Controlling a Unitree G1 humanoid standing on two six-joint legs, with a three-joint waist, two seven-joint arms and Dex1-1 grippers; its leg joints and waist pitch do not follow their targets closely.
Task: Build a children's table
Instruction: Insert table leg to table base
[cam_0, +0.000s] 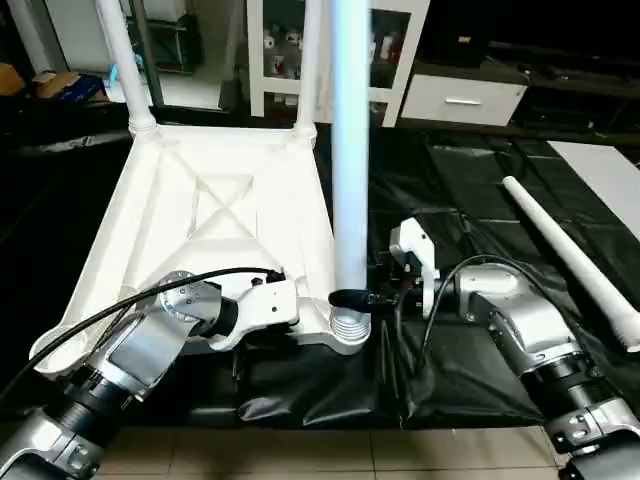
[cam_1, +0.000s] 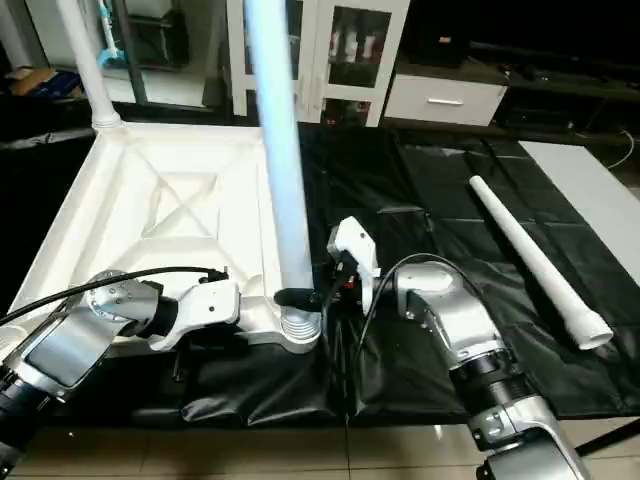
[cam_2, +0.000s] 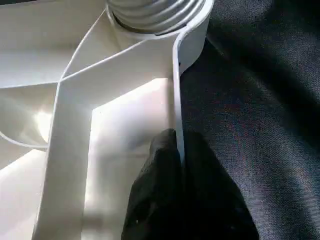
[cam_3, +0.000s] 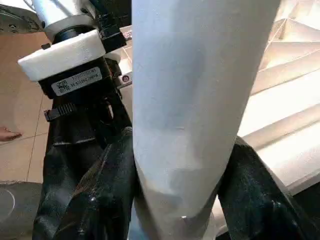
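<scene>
At near-right socket: our right gripper (cam_0: 352, 299) clasps upright white tubular leg (cam_0: 349, 150), screwing it in; left gripper (cam_2: 177, 150) pinches white ribbed tabletop (cam_0: 200, 215) rim; next, regrip and twist.

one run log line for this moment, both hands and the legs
left hand: shut on table top rim | right hand: closed around upright leg in near corner socket | two far legs fitted | loose leg on black sheet

Both arms are shiny silver tubes with black rings. A black cable (cam_0: 150, 295) loops over the left one. Each claw has a white block and black fingers (cam_3: 100, 200).
</scene>
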